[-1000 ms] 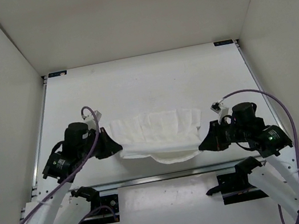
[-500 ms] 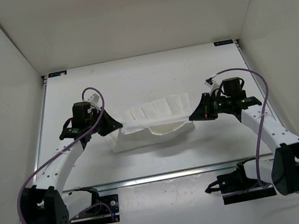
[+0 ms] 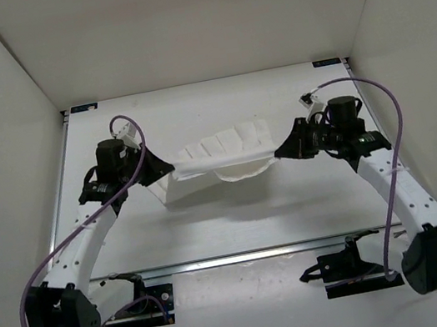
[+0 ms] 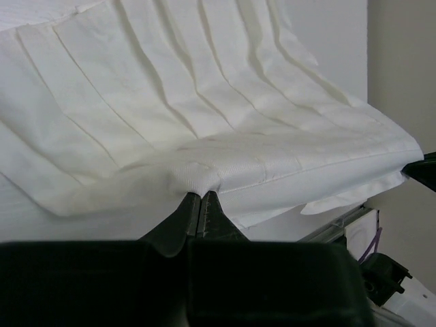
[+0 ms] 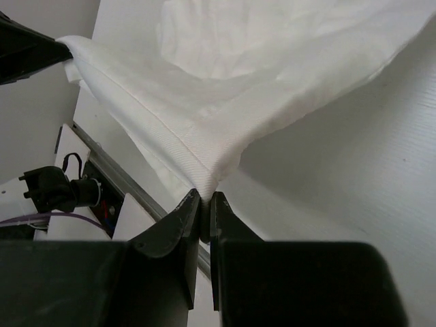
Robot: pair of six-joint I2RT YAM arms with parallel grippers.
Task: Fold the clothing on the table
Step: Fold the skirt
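Currently in my left gripper: one end of the clothing, with both fingertips pinched tight on a bunched edge of the fabric.
My right gripper: clenched on the opposite end, a folded corner caught between the tips.
Writing: nothing on my arms or the table hardware is sharp enough for me to read.
Clothing, place: strung between my two grippers over the middle of the table, well back from the silver rail along the near edge.
Clothing, shape: a ribbed upper layer fans out toward the far side, and a second layer hangs below it, sagging in the middle.
Clothing from my left wrist: it spreads up and away from my fingertips, its pleats running in parallel lines, and the far end reaches the dark tip of my right gripper at the frame's right edge.
Clothing from my right wrist: it stretches from my fingertips to the left gripper's black tip at the upper left.
Shadow: cast on the table on the near side of the cloth.
Contact with table: I cannot tell whether the lowest fold near my left gripper touches the surface.
Purple cable: one loops over each wrist.
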